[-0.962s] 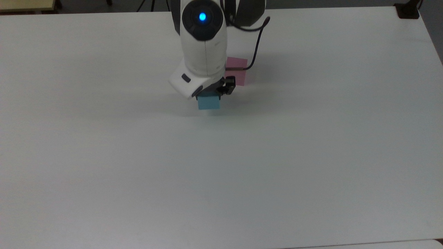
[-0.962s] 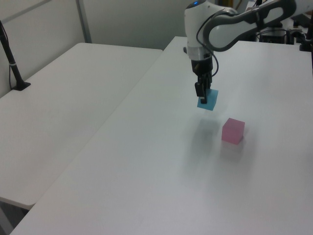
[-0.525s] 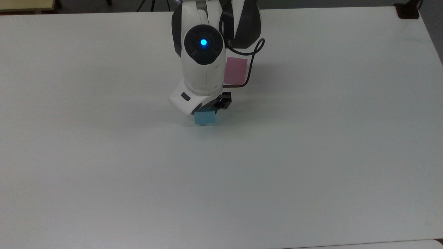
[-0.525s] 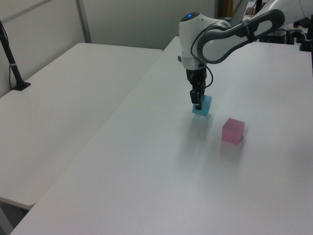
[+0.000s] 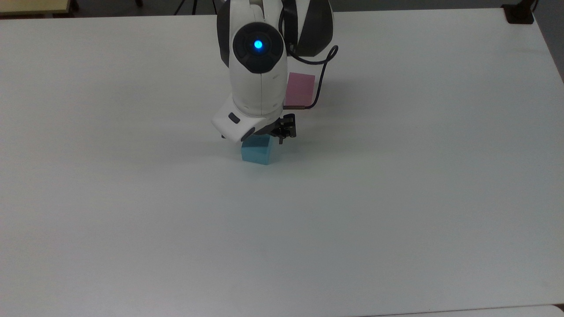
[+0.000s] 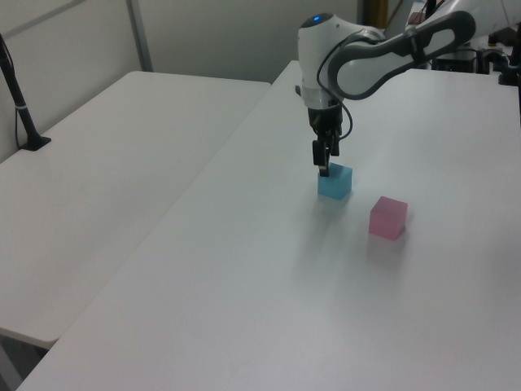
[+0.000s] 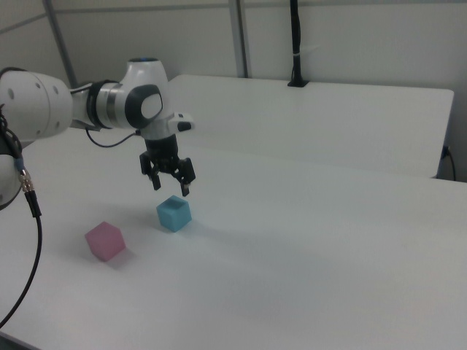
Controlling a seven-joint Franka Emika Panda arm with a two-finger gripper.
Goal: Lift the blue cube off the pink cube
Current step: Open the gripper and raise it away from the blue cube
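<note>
Blue cube (image 7: 174, 212) sits flat on the white bench (image 7: 306, 240), off the pink cube (image 7: 105, 241). The two cubes are apart, with bare bench between them. In the right view the pink cube lies to the right view's left of the blue one and nearer the camera; in the left view the pink cube (image 6: 387, 217) is to the left view's right of the blue cube (image 6: 334, 182).

Gripper (image 7: 168, 182) hangs just above the blue cube, fingers spread wide and holding nothing. The right view shows a clear gap between the fingertips and the cube's top. In the left view the gripper (image 6: 324, 164) overlaps the cube's upper edge, so that gap is not readable there. In the top view the arm's white wrist covers most of the gripper (image 5: 269, 134), the far part of the blue cube (image 5: 257, 152) and one edge of the pink cube (image 5: 301, 89).

Open room: wide bare bench (image 5: 396, 198) all round both cubes; bench edges are well away from them. A second white table (image 6: 106, 163) stands beside the bench, a narrow seam between. A dark post (image 6: 20, 102) stands on its far side.
</note>
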